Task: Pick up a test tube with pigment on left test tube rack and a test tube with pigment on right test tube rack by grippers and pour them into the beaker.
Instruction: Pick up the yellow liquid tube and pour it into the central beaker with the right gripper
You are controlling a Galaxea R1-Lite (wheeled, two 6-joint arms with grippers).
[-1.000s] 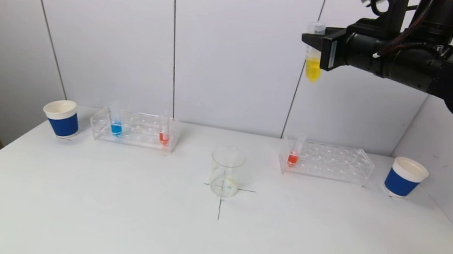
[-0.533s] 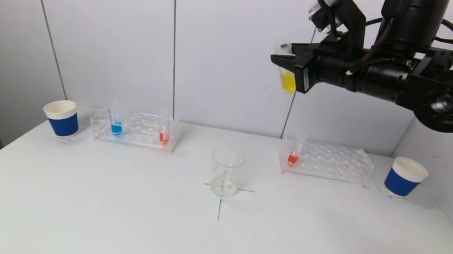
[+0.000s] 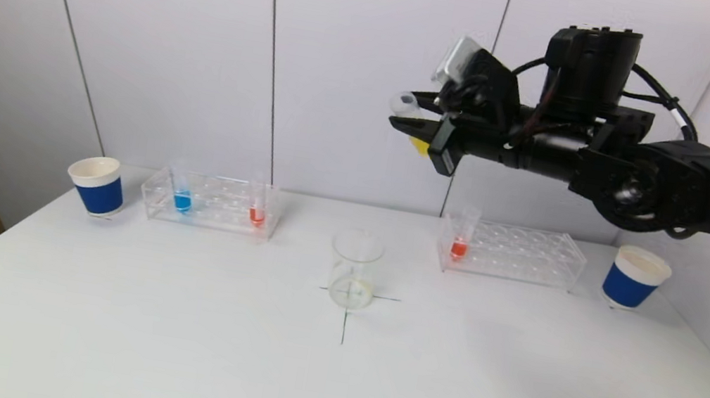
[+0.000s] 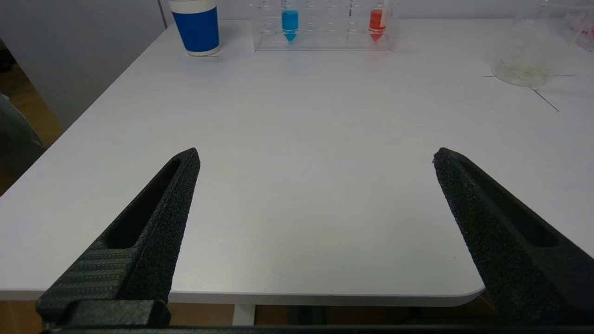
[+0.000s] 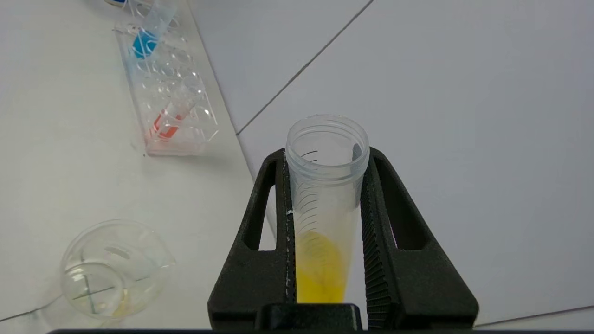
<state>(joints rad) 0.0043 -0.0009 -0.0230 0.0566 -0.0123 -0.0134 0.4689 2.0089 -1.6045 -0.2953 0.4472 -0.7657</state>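
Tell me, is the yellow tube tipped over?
Yes, tilted. In the right claw, the tube leans, mouth toward the beaker; nothing pouring.

yellow tube [image 3: 418, 143] mostly hidden behind right tool [image 3: 410, 121].

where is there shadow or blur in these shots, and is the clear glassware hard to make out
Head view: even light, a faint shadow on the white table below the right arm; the clear glass beaker shows mainly by its rim. Left wrist view: the beaker is pale at the frame's edge. Right wrist view: the clear plastic tube of yellow pigment is sharp.
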